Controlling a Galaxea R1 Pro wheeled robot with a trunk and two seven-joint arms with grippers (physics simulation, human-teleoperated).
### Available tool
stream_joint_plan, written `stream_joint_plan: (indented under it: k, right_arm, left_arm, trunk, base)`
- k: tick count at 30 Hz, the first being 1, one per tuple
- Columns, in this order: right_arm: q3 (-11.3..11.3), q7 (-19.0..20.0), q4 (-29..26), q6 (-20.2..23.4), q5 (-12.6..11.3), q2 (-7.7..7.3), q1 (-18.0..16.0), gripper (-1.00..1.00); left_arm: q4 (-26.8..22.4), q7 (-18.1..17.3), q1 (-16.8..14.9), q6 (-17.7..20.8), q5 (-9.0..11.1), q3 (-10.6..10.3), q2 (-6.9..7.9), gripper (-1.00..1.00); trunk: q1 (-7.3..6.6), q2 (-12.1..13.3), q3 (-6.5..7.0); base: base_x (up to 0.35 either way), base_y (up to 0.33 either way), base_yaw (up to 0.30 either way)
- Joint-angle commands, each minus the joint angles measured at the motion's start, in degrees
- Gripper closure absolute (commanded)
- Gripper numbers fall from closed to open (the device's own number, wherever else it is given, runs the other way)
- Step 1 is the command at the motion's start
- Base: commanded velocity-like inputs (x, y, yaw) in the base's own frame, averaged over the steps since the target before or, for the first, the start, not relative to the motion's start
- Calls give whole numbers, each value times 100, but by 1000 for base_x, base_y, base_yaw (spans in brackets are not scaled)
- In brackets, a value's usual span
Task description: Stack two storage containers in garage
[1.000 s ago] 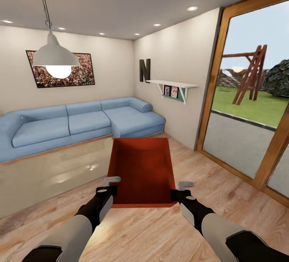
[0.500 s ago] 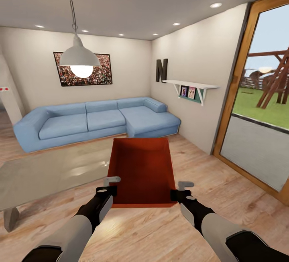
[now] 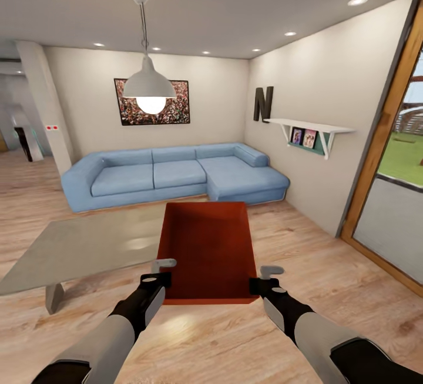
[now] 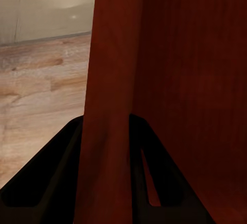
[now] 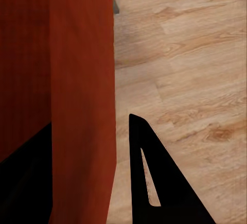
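A red-orange storage container hangs in front of me above the light wood planks of the living room, open top up. My left gripper is shut on its left wall near the close corner, and my right gripper is shut on its right wall. In the left wrist view the dark fingers pinch the thin red wall. In the right wrist view the fingers straddle the other wall. The garage is out of view.
A blue sectional sofa runs along the far wall, and a grey-beige coffee table stands at the left front. A wood-framed glass door is at the right, with a wall shelf beside it. A pendant lamp hangs ahead. An opening past a pillar lies far left.
The whole view has swung left: sofa, lamp, shelf and door have slid right in the picture, and a pillar and opening have come in at the left. Container and grippers hold the same place.
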Motion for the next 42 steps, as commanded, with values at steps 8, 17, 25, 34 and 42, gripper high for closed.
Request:
stream_joint_plan:
  k: [8,17,25,34,42]
  right_arm:
    - [-44,-26,10,-20,-71,-3,2,100]
    - [-44,-26,10,-20,-71,-3,1,100]
    - [-46,-26,9,-20,-65,-7,1,100]
    - [-53,-5,8,-20,-55,-12,1,100]
    - [-47,-6,10,-27,-66,-12,1,100]
  left_arm:
    - [-32,55,-4,49,-148,174,21,100]
    - [-32,55,-4,48,-148,174,21,100]
    - [-32,55,-4,48,-148,174,21,100]
    - [-32,55,-4,48,-148,174,21,100]
    - [-32,55,-4,48,-148,174,21,100]
  trunk:
    - [2,-4,15]
    - [2,-4,34]
    - [2,-4,48]
    - [2,-4,49]
    - [2,-4,49]
  base:
    - [0,0,282]
    - [0,0,282]
    - [0,0,254]
    - [0,0,21]
    - [0,0,71]
